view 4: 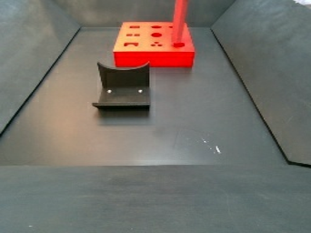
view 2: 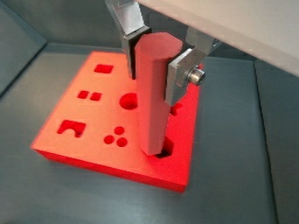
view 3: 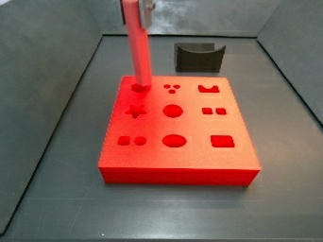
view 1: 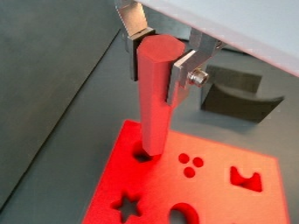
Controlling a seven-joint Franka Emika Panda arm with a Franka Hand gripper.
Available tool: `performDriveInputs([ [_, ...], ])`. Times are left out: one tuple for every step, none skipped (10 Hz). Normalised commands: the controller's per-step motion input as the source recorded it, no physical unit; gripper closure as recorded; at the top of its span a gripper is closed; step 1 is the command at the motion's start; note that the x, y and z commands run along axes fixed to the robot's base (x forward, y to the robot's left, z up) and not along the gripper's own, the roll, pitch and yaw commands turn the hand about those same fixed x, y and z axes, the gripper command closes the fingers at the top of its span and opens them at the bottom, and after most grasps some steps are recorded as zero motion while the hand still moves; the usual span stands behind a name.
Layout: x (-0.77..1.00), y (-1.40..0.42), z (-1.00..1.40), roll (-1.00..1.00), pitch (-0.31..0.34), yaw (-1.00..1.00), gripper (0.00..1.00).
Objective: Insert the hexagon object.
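Observation:
The hexagon object [view 1: 155, 96] is a long red-pink rod standing upright. My gripper [view 1: 162, 63] is shut on its top, silver fingers [view 1: 184, 74] on both sides. The rod's lower end is just beside a hole near a corner of the flat red block [view 1: 222, 197]. Both wrist views show this; in a wrist view [view 2: 156, 96] the rod's foot is beside the hole at the block's [view 2: 82, 131] edge. In a side view the rod [view 3: 136, 52] rises from the block's [view 3: 190, 156] far left corner. In a side view the rod [view 4: 179, 23] stands on the block [view 4: 140, 47] at the far end.
A dark grey curved holder [view 4: 122, 88] stands on the dark floor apart from the block; it also shows in a side view [view 3: 195, 57] and in a wrist view [view 1: 239, 96]. Grey walls enclose the floor [view 4: 183, 127]. The block has several other shaped holes [view 3: 175, 112].

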Motion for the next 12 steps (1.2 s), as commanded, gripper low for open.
performDriveInputs([
  [-0.05,-0.1,-0.28,0.0,0.034,-0.01,1.0],
  [-0.02,-0.08,-0.17,0.0,0.0,0.0,1.0],
  [-0.09,-0.06,-0.06,0.02,0.0,-0.06,1.0],
  [-0.1,-0.07,-0.02,0.02,0.0,-0.06,1.0],
  [-0.2,-0.03,-0.04,0.0,0.0,-0.09,1.0],
  [-0.17,-0.07,-0.05,0.0,0.0,-0.06,1.0],
  [-0.1,-0.1,-0.07,0.0,0.0,-0.01,1.0],
  [0.0,-0.07,-0.16,0.02,0.0,0.0,1.0],
  [0.23,0.0,-0.36,0.05,0.0,0.0,1.0],
  [0.39,0.03,-0.63,0.0,0.039,0.0,1.0],
  [0.35,0.04,-0.81,0.01,0.067,0.0,1.0],
  [0.23,0.12,-0.94,-0.04,0.0,0.08,1.0],
])
